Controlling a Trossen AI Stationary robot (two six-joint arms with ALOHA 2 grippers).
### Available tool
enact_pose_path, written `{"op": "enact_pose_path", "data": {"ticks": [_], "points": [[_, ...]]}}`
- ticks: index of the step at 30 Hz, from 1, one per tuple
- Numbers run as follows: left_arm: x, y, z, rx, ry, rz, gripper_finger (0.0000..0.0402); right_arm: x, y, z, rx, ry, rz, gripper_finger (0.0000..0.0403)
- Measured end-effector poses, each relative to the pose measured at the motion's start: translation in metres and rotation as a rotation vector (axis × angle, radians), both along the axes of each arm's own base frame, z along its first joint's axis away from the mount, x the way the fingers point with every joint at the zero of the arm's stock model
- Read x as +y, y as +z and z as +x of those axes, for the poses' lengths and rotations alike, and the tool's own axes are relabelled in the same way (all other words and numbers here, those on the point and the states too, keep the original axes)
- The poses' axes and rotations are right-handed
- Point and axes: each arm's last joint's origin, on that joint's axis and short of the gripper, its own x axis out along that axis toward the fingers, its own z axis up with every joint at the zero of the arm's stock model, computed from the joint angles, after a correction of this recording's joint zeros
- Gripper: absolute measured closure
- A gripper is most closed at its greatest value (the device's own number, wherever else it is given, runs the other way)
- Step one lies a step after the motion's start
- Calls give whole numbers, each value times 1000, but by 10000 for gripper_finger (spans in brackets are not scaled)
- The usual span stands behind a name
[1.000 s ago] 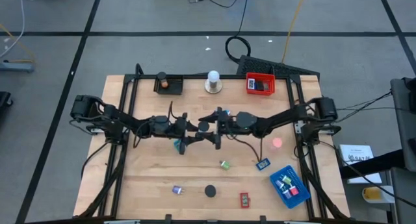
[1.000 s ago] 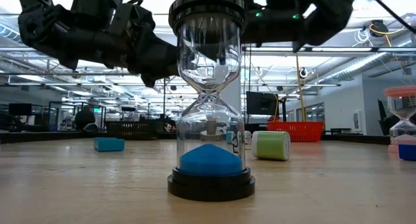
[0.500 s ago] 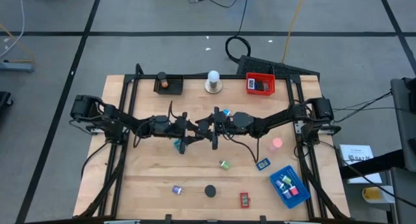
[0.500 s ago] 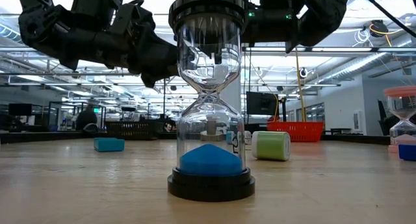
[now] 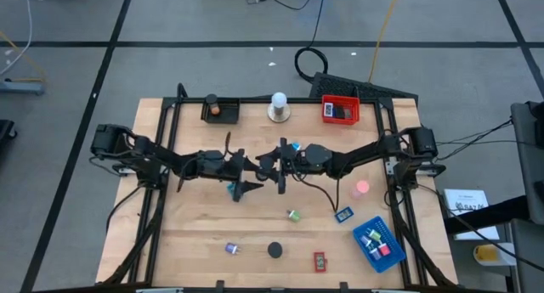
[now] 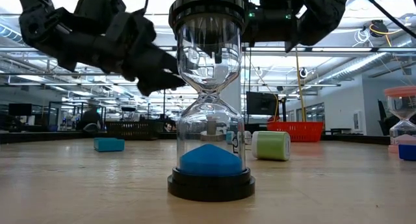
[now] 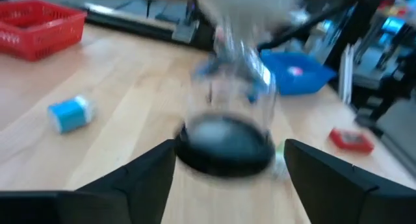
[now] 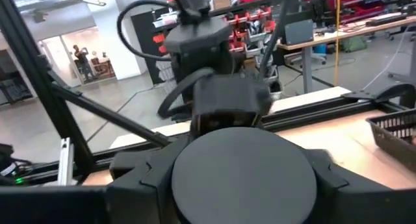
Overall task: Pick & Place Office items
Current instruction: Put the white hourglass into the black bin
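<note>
My right gripper (image 5: pixel 276 170) (image 8: pixel 244 178) is near the table's middle, shut on a black-capped hourglass (image 7: pixel 227 120) that stands upright. My left gripper (image 5: pixel 248 187) (image 7: pixel 229 146) is open just left of it, its fingers pointing at the hourglass base without touching it. Below the left gripper a teal block (image 5: pixel 232 189) (image 6: pixel 108 144) lies flat on the table. A second hourglass with blue sand (image 5: pixel 274 250) (image 6: pixel 210 120) stands on its base near the near edge. A green cylinder (image 5: pixel 293 215), a blue rectangle (image 5: pixel 344 215), a red rectangle (image 5: pixel 320 261) and a purple clip (image 5: pixel 231 249) lie loose. My right gripper pinches the hourglass by its round black top cap (image 8: pixel 244 152), one finger (image 8: pixel 130 178) on each side of the rim. It comes in about level from the table's right. The hourglass is upright; its base (image 7: pixel 224 146) is clear of the table.
A black tray (image 5: pixel 219 110), a white knob on a round base (image 5: pixel 278 108) and a red tray (image 5: pixel 340 110) line the far edge. A blue tray (image 5: pixel 378 244) holding items sits at the near right. A pink hourglass (image 5: pixel 363 188) stands and a blue cylinder (image 5: pixel 295 146) lies nearby.
My right gripper has closed on the hourglass. My left gripper has opened and let go of the hourglass and has tipped.
</note>
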Motion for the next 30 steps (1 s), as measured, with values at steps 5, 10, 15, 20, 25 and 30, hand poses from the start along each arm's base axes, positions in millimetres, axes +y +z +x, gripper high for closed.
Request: {"op": "enact_pose_path", "data": {"ticks": [5, 10, 15, 20, 25, 30], "points": [[1, -4, -28, 63, 59, 42, 114, -13, -1, 0, 14, -36, -2, 212], [0, -15, -77, -21, 138, 23, 161, -41, 0, 11, 131, -140, -46, 212], [0, -19, -101, -72, 195, 9, 212, -67, -14, 46, 209, -179, -124, 212], [-3, -16, -101, -77, 169, 62, 251, -88, -47, 70, 274, -179, -152, 212], [-3, -15, -101, -83, 165, 68, 274, -103, -68, 76, 292, -183, -154, 212], [-3, -15, -101, -83, 162, 76, 281, -105, -82, 77, 314, -180, -169, 212]]}}
